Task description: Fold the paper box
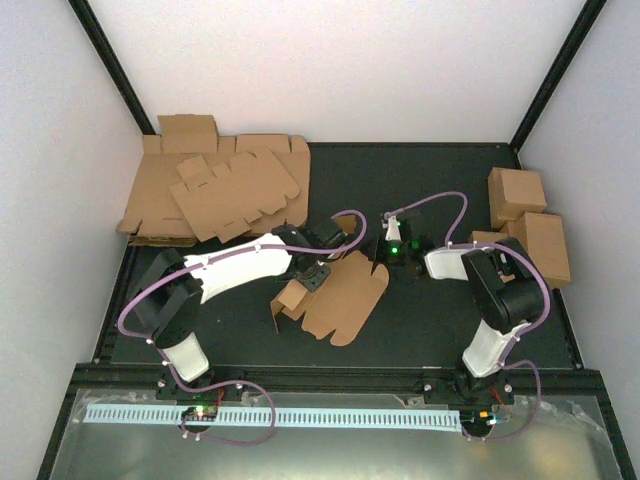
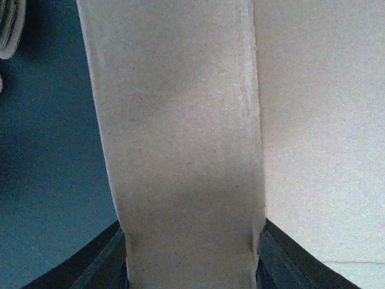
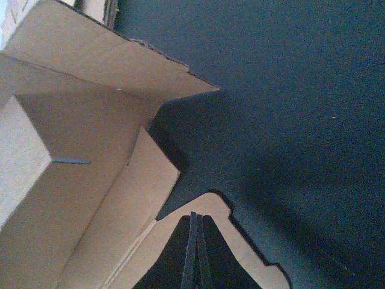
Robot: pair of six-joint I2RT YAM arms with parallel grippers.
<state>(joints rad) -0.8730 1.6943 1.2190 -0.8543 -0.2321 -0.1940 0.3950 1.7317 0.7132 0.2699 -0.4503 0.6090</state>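
The paper box (image 1: 345, 297) lies partly folded on the dark mat at centre, one short wall raised at its left end. My left gripper (image 1: 308, 280) is shut on that raised part. In the left wrist view a brown panel of the paper box (image 2: 180, 120) fills the span between my left gripper's (image 2: 192, 268) two dark fingers (image 2: 99, 265). My right gripper (image 1: 380, 260) is shut at the box's upper right edge. In the right wrist view its fingertips (image 3: 194, 218) are pressed together over a rounded flap of the paper box (image 3: 90, 180), nothing between them.
A thick heap of flat brown cardboard blanks (image 1: 215, 185) lies at the back left. Finished folded boxes (image 1: 517, 195) (image 1: 545, 245) stand at the right edge of the mat. Black frame posts (image 1: 110, 60) rise at the back corners.
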